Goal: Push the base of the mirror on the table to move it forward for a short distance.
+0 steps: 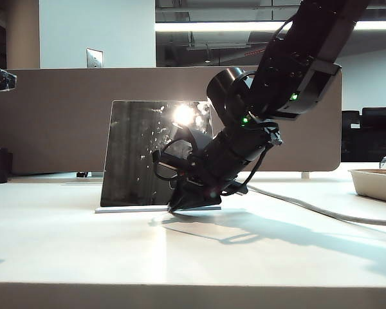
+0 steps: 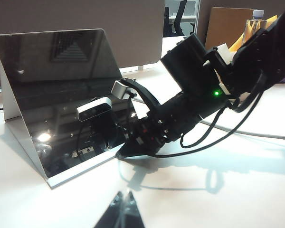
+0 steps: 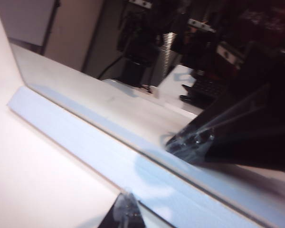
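From the exterior view we see the mirror (image 1: pixel 156 151) standing upright on its base (image 1: pixel 135 208), near the middle of the table (image 1: pixel 83 251), with a bright glare spot near its top edge and the beige divider (image 1: pixel 58 116) behind it. The right gripper (image 1: pixel 178 205) slants down from the upper right and meets the base at its front edge, towards the right end; its jaws come to a closed point with nothing between them. A white cable (image 1: pixel 309 207) trails away over the table and a shallow tray (image 1: pixel 376 183) sits at the far right.

The left wrist view adds the side angle: the mirror (image 2: pixel 61 90) leans back on a white support, the base (image 2: pixel 80 170) shows as a thin white strip, and the right gripper (image 2: pixel 123 153) touches that strip. The left gripper (image 2: pixel 123 203) appears only as dark tips pressed together, hovering above bare table, apart from the mirror.

The right wrist view shows the contact closest: the base (image 3: pixel 95 147) runs diagonally, pale blue-white, with the right gripper (image 3: pixel 127 209) at its edge and its reflection in the glass.
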You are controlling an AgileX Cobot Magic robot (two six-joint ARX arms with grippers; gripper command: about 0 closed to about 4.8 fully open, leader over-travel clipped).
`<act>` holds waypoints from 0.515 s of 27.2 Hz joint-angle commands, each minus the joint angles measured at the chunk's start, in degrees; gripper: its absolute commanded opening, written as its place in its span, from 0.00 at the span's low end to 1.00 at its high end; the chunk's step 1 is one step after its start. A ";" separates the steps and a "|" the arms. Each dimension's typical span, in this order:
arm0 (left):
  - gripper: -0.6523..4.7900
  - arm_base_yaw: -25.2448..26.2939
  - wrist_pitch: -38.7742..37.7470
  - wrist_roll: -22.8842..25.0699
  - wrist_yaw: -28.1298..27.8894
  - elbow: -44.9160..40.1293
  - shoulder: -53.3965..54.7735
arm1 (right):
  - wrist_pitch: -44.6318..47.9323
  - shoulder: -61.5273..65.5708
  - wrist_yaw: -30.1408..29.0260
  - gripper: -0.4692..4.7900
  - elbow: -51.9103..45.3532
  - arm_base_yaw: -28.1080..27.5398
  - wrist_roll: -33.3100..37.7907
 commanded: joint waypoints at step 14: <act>0.12 0.07 0.72 0.24 0.22 0.04 0.02 | -1.31 5.60 1.66 0.08 9.25 -0.52 -0.17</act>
